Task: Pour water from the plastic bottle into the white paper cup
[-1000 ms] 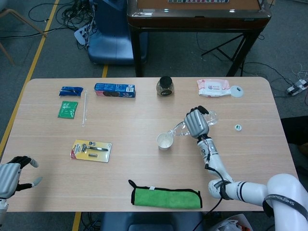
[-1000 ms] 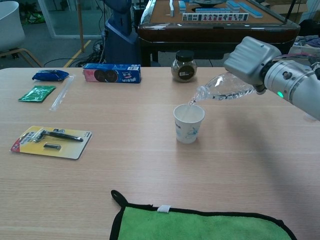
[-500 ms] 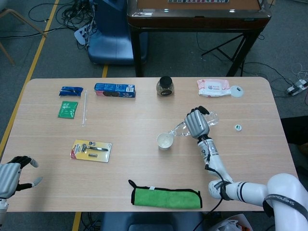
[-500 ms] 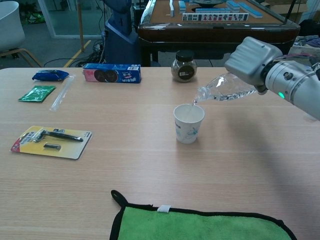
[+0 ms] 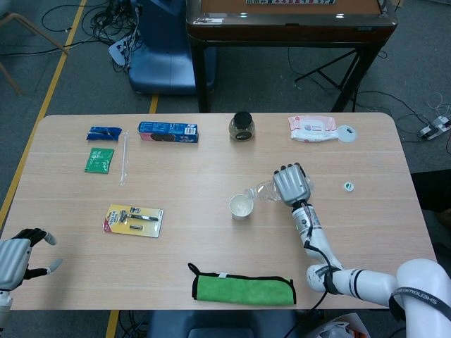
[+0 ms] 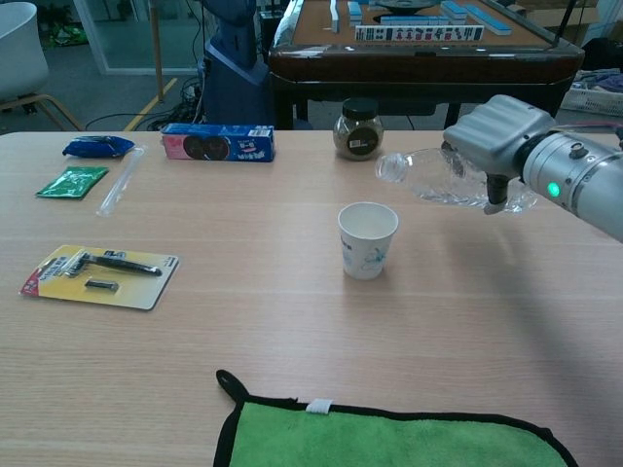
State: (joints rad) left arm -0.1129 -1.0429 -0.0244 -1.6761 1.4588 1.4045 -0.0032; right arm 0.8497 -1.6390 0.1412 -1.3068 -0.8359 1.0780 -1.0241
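Chest view: right robot hand point(image 6: 492, 131) grips the clear plastic bottle point(image 6: 443, 178), now tipped back near level, mouth raised above the white paper cup point(image 6: 368, 239) on the table point(image 6: 292, 331). Stream stopped; pouring appears complete.

We note right hand point(image 6: 494, 136): boxy light-grey metallic shell, dark finger segments showing in head view. Wrist behind it: silver-grey cylinder w/ small green lit dot. Forearm in head view: slim white segments, black cable running along it, black joint ring nr elbow. Upper arm: fat glossy white housing w/ grey band carrying white lettering, too small for us to read. Left hand point(image 5: 15, 258): same grey shell, black fingers w/ pale grey tips.
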